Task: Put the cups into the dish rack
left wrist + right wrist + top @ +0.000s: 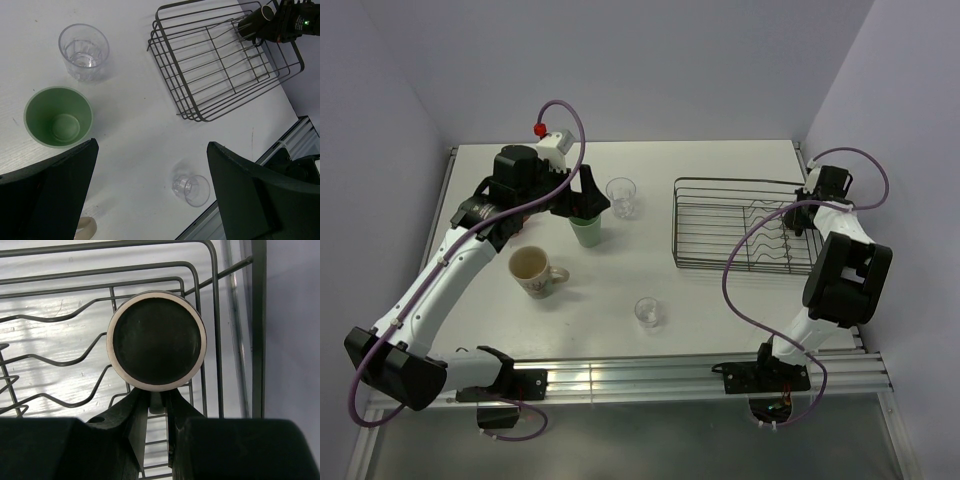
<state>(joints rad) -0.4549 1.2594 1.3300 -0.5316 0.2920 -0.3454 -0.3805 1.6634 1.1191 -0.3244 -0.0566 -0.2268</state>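
Right fingers [131,422] pinch the dark cup [156,340] at the dish rack [216,315] corner. It should go down next. Left fingers [50,195] are spread wide.

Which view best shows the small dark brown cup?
Right wrist: the small dark brown cup fills the frame, handle in the right gripper, above the black wire dish rack. Left wrist shows it tiny and distant; top external mostly hides it.

White table [700,300] (aluminium-railed) between pale lavender walls [650,60].
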